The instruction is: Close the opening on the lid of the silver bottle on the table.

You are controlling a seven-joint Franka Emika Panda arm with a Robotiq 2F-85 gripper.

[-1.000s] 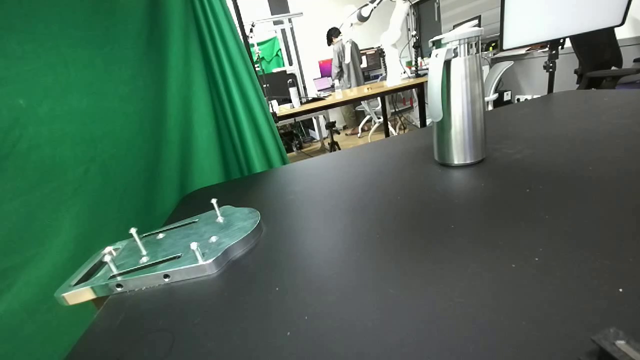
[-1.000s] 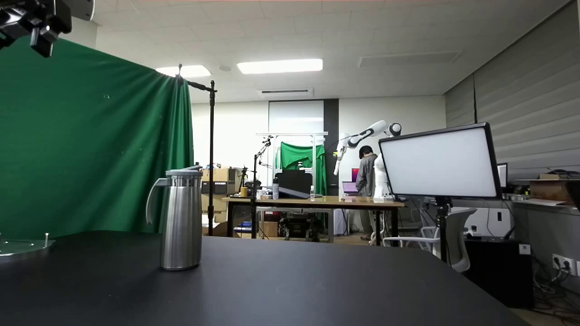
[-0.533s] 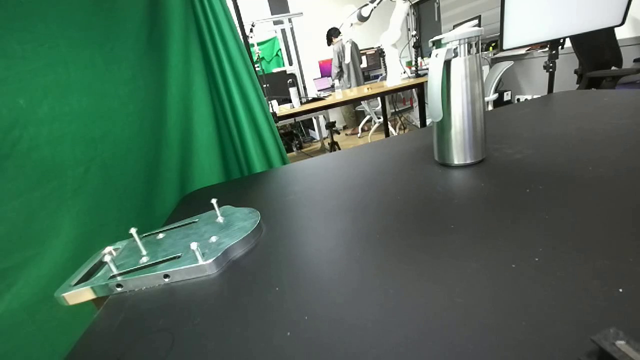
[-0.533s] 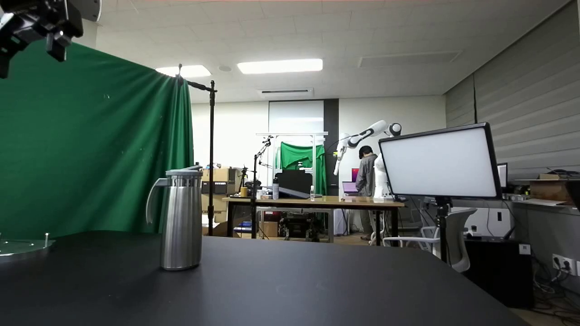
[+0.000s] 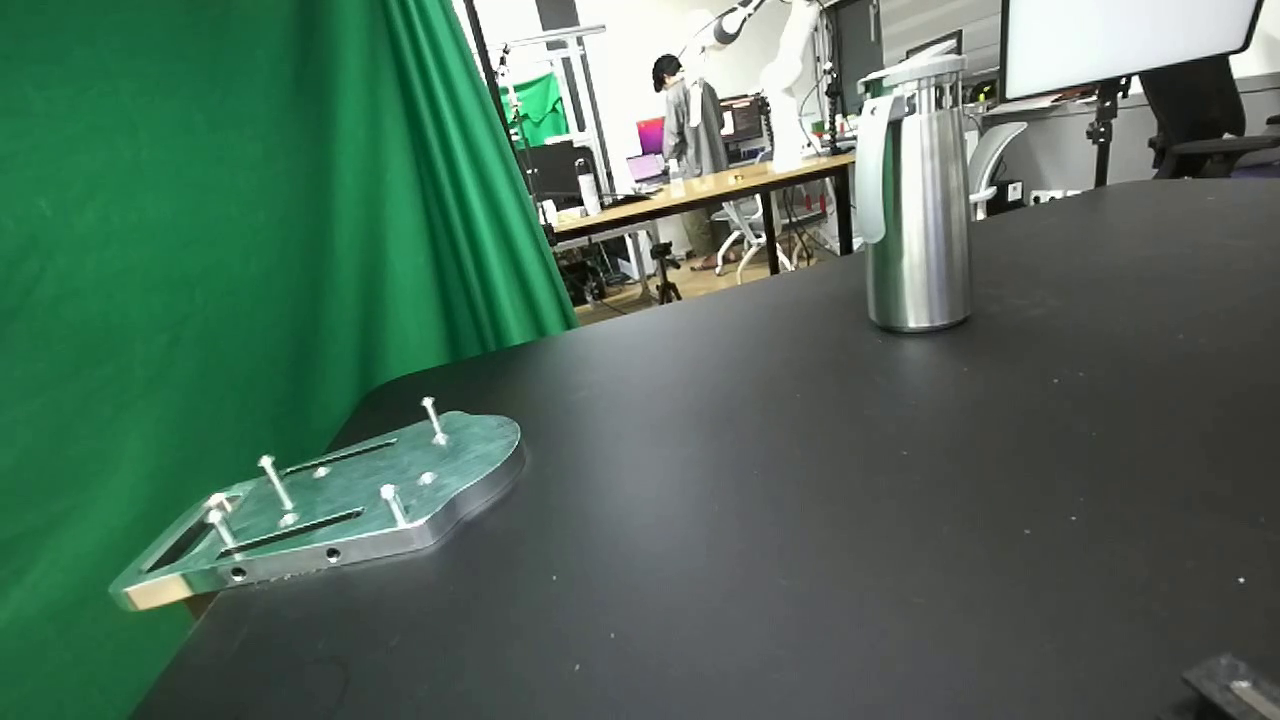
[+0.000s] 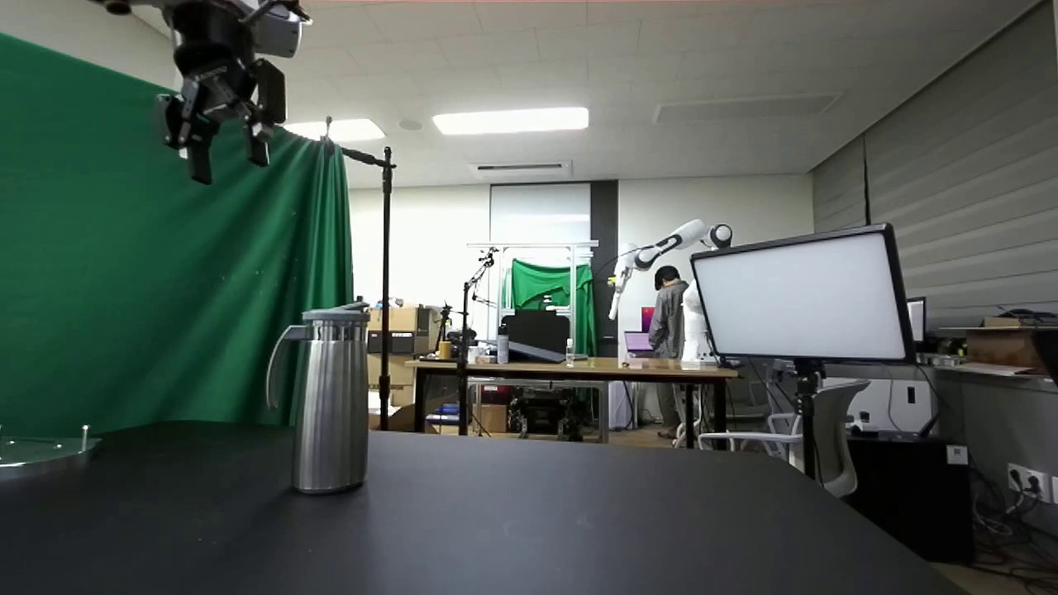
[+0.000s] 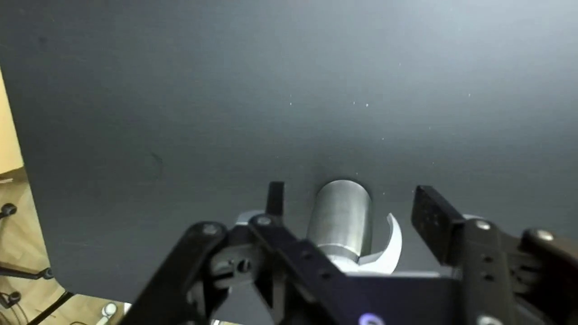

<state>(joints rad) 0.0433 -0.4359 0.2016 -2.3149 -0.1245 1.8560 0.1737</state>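
Note:
The silver bottle [image 5: 920,220] stands upright on the black table [image 5: 750,500]; it also shows in an exterior view [image 6: 331,413]. Its greyish lid [image 6: 335,315] with a curved handle [image 6: 277,372] is on top. The lid also shows in an exterior view [image 5: 918,70]; I cannot tell the state of its opening. My gripper [image 6: 229,162] is open and empty, high above the bottle and to its left in that view. In the wrist view the bottle [image 7: 342,212] appears between the open fingers, well below them; the gripper body partly hides the lid [image 7: 343,262].
A metal plate [image 5: 350,500] with upright bolts lies at the table's edge, before a green curtain [image 5: 250,200]. A lit panel on a stand [image 6: 798,297] is beyond the table. A small black piece [image 5: 1235,688] shows at the frame's corner. A table edge [image 7: 28,180] shows in the wrist view.
In an exterior view my gripper has moved right and somewhat down, coming fully into view and closer to above the bottle. The bottle has not moved.

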